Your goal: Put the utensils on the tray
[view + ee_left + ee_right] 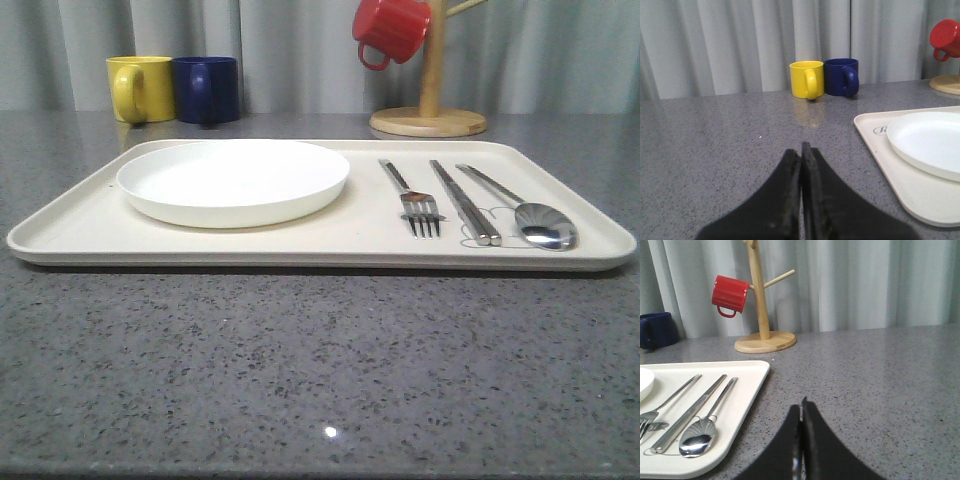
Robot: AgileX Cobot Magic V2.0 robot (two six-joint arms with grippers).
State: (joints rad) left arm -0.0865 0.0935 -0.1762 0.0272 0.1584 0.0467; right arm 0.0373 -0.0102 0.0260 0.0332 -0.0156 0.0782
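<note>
- Cream-coloured, the tray [80,225] lies flat on the speckled grey table [320,370] in the front view, its long side across the picture.
- On its left half sits the white plate [232,180]; on its right half, side by side and apart, lie the fork [413,197], the chopsticks [465,203] and the spoon [525,212], fork nearest the plate, spoon nearest the right rim.
- Faint grey line work shows on the tray surface by the spoon bowl; it cannot be read.
- Behind the tray stand a yellow mug [140,88] and a blue mug [207,89], touching or nearly so; a red mug [390,30] hangs on a wooden mug stand [430,110].
- Left wrist view: the left gripper [801,150] hangs over bare table beside the tray's edge, its black fingers pressed together with nothing between them. A curl of grey script shows on the tray next to the plate, too little to read.
- Right wrist view: the right gripper [801,407] is over bare table beside the tray's rim nearest the spoon, fingers closed and holding nothing.
</note>
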